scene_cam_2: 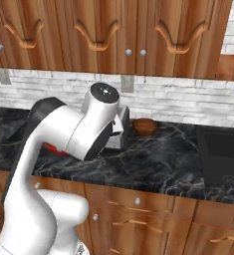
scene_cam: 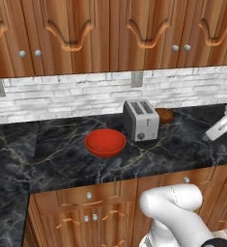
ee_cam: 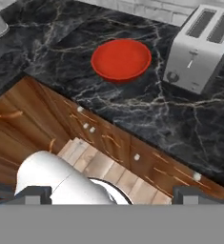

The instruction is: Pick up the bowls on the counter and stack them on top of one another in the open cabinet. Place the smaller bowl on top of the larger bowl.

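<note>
You have the wide, shallow, glossy red bowl (scene_cam: 105,142) sitting upright on the black marble-look surface (scene_cam: 62,159), just beside the left side of the silver two-slot toaster (scene_cam: 141,119). The smaller dark brown wooden bowl (scene_cam_2: 145,126) rests behind the toaster's far right corner, near the white brick backsplash (scene_cam: 62,96), so the toaster stands between the two bowls. In the hand view the dark fingers (ee_cam: 189,194) stand wide apart and hold nothing, hanging off the surface's front edge over the brown wooden drawers (ee_cam: 108,143). A dark sink basin (scene_cam_2: 222,154) lies well apart on the right. Carved-door cabinets (scene_cam: 86,34) hang above.
</note>
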Tool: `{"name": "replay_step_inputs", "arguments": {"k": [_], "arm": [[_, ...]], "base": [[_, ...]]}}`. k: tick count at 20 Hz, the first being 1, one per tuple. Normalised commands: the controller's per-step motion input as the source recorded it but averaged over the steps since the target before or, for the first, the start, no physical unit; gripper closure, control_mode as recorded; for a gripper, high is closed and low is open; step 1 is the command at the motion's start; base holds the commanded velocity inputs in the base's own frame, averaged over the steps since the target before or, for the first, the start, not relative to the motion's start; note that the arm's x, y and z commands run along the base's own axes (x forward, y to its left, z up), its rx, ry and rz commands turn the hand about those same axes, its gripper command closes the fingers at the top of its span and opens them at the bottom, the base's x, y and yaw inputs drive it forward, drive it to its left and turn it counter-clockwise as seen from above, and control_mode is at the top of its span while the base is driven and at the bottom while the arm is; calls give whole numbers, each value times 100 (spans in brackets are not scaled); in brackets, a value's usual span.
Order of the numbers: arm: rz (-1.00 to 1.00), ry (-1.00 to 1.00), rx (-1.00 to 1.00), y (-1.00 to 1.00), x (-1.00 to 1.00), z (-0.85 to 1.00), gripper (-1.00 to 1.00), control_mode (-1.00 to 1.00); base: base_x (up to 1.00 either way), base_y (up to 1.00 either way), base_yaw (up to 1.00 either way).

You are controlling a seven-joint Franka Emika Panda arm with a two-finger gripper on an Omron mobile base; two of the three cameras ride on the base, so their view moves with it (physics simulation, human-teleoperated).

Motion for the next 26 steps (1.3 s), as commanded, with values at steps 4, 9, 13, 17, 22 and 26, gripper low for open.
{"name": "replay_step_inputs", "arguments": {"k": [4,9,13,17,22,26], "arm": [[41,-10,11,-25,18,-41,-100,-100],[42,-28,8,-28,26,-36,-100,-100],[37,-39,1,-31,18,-30,-100,-100],[29,-37,0,-27,23,-16,-100,-100],[22,-25,3,-23,56,-13,-100,-100],[13,-10,1,-23,64,-21,-100,-100]], "base": [[0,0,0],[0,0,0],[0,0,0],[0,0,0],[0,0,0],[0,0,0]]}}
